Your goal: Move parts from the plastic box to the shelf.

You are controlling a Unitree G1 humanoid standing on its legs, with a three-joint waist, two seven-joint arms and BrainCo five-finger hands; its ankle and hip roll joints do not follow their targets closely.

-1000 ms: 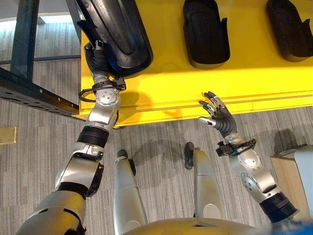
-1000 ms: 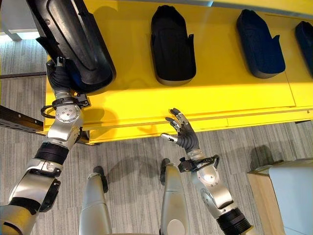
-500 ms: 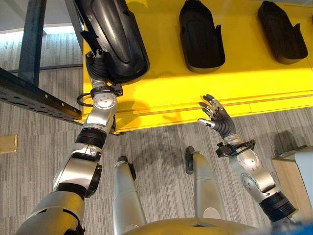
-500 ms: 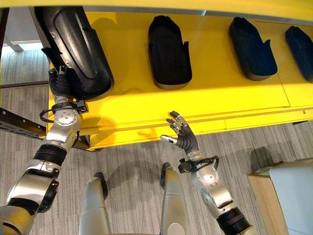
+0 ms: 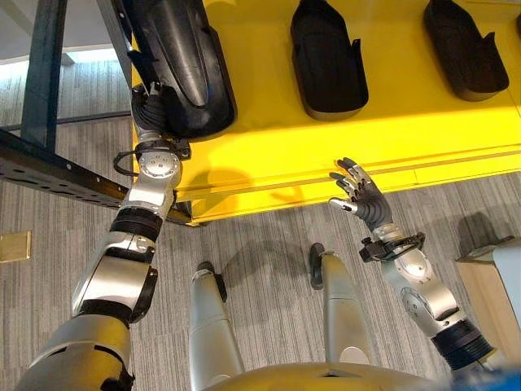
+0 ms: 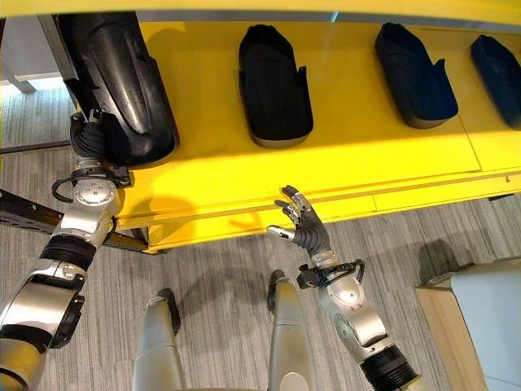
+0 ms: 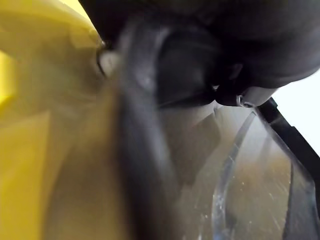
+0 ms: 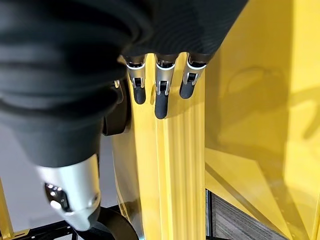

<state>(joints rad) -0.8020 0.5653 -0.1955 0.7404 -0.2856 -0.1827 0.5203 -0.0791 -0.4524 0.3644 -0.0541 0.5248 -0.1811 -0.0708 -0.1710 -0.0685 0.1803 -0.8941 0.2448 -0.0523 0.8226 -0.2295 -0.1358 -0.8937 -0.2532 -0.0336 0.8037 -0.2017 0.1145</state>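
A large black moulded part [image 5: 183, 65] lies tilted at the left end of the yellow shelf [image 5: 326, 147], its lower end resting on the shelf. My left hand [image 5: 151, 110] is at that lower end, fingers curled on the part's rim and partly tucked under it; the left wrist view shows the dark part [image 7: 200, 55] pressed up close. My right hand [image 5: 366, 199] hovers open just in front of the shelf's front edge, holding nothing. Its straight fingers [image 8: 160, 95] point toward the yellow edge [image 8: 175, 165].
Smaller black parts [image 5: 326, 61] [image 5: 464, 49] [image 6: 498, 65] lie in a row further right on the shelf. A dark metal beam [image 5: 57, 167] runs left of the shelf. A pale box on a wooden stand [image 6: 480, 326] sits at the lower right, on grey carpet.
The whole view has shifted slightly. My left hand and the large part stay at the shelf's left end. The right hand has barely moved and remains open.
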